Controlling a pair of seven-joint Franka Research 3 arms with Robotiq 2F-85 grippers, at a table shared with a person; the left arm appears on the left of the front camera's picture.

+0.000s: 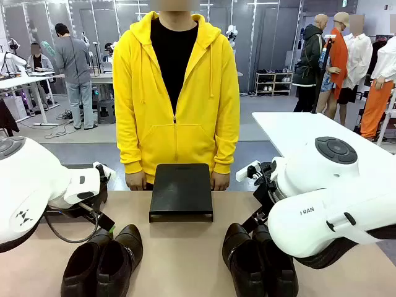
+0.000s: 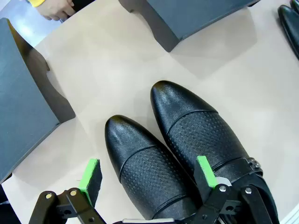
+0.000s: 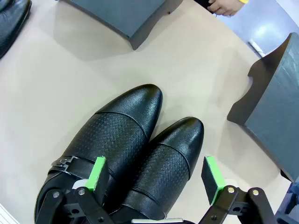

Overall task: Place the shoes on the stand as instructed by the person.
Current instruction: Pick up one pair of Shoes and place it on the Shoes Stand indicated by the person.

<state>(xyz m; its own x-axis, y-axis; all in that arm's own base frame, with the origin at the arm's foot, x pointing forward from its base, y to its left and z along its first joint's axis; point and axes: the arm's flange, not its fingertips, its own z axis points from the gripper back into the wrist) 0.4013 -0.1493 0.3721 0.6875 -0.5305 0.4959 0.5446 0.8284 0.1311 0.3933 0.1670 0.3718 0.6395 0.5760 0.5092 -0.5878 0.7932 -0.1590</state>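
Note:
Two pairs of shiny black shoes stand near the table's front edge. The left pair (image 1: 102, 261) lies under my left gripper (image 2: 147, 173), which is open; its green pads (image 2: 89, 175) straddle one shoe (image 2: 145, 172) of that pair (image 2: 196, 140). The right pair (image 1: 255, 258) lies under my right gripper (image 3: 154, 175), also open, its pads (image 3: 210, 178) on either side of one shoe (image 3: 163, 158) beside its partner (image 3: 110, 135). A black stand (image 1: 180, 190) sits mid-table in front of the person (image 1: 176, 93) in the yellow hoodie, whose hands rest at the far edge.
Another dark stand (image 2: 23, 102) stands beside the left pair, and one more (image 3: 273, 116) beside the right pair. The person's hand (image 2: 56, 8) shows at the table's far edge. My white arms (image 1: 328, 204) crowd both front corners. Other people stand far behind.

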